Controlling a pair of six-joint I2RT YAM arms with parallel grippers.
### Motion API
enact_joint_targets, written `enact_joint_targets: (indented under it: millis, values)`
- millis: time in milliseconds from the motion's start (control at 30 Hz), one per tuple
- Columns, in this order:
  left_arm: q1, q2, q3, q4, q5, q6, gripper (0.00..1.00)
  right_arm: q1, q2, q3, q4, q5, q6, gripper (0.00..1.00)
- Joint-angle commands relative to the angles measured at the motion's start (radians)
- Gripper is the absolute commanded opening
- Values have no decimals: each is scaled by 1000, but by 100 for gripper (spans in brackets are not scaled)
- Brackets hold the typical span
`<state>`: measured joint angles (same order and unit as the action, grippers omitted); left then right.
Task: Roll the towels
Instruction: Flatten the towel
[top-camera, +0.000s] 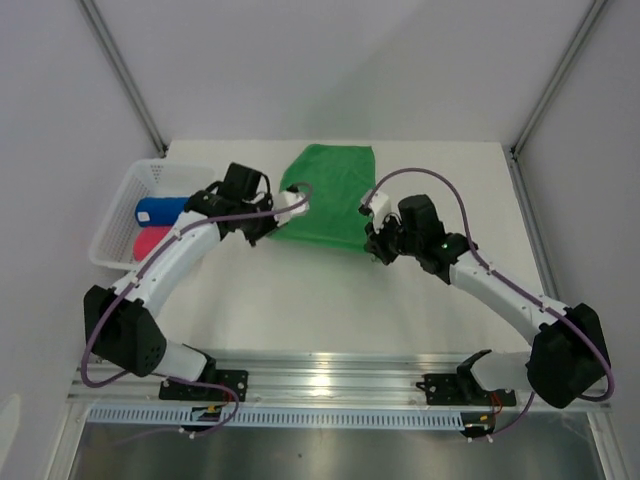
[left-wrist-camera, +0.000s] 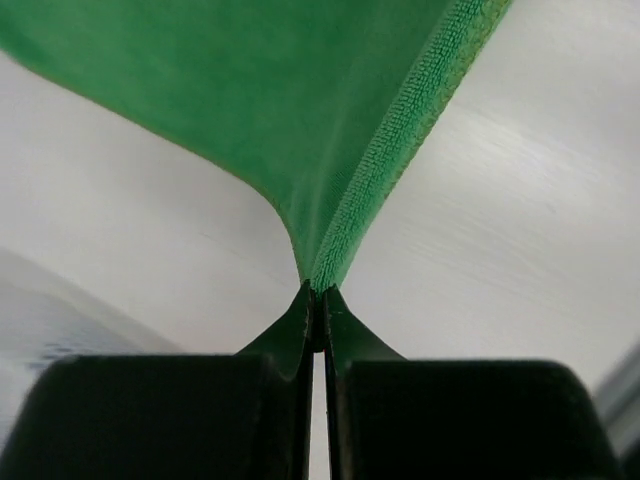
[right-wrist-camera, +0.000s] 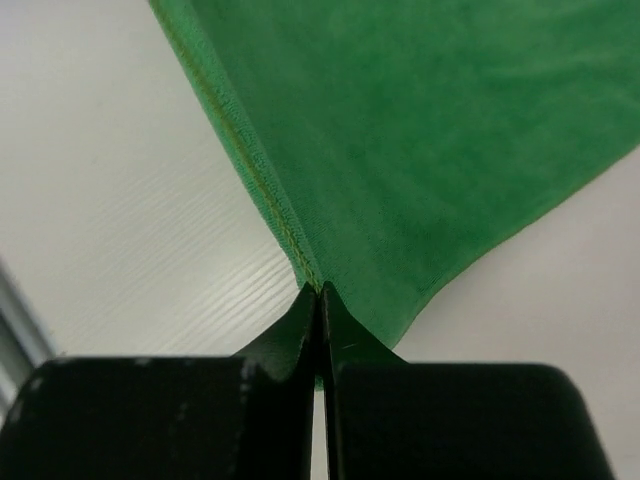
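Note:
A bright green towel (top-camera: 330, 195) lies spread at the back middle of the table, with its near edge lifted. My left gripper (top-camera: 285, 220) is shut on its near left corner. In the left wrist view the jaws (left-wrist-camera: 316, 290) pinch the hemmed corner of the green towel (left-wrist-camera: 300, 110), which fans away from them. My right gripper (top-camera: 370, 235) is shut on the near right corner. The right wrist view shows its tips (right-wrist-camera: 320, 290) closed on the stitched edge of the cloth (right-wrist-camera: 430, 150). A royal blue towel (top-camera: 160, 210) and a pink-red towel (top-camera: 152, 242) lie rolled in the basket.
A white mesh basket (top-camera: 115, 225) stands at the left edge of the white table (top-camera: 300, 300). Grey walls close off the back and both sides. A metal rail (top-camera: 330, 375) carrying both arm bases runs along the near edge.

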<state>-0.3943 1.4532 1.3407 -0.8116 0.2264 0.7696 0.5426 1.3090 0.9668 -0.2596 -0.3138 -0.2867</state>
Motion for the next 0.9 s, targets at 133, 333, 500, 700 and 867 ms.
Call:
enact_joint_targets:
  millis: [133,333,500,700,867]
  values:
    - [-37,-200,-402,-121,142,-9,1,169,-17,-108,-113,-76,139,0]
    - [-78,-318,-509,-256,241,-39,1,224,-25,-88,-263,-195,146,0]
    - [-78,-381,-482,-268,234,-70,1,208,-16,-39,-375,-218,121,0]
    - [-80,-376,-466,-287,231,-95,1,204,-22,19,-449,-177,150,0]
    - [-69,-288,-341,-137,144,-185,1,81,116,192,-350,-131,135,0]
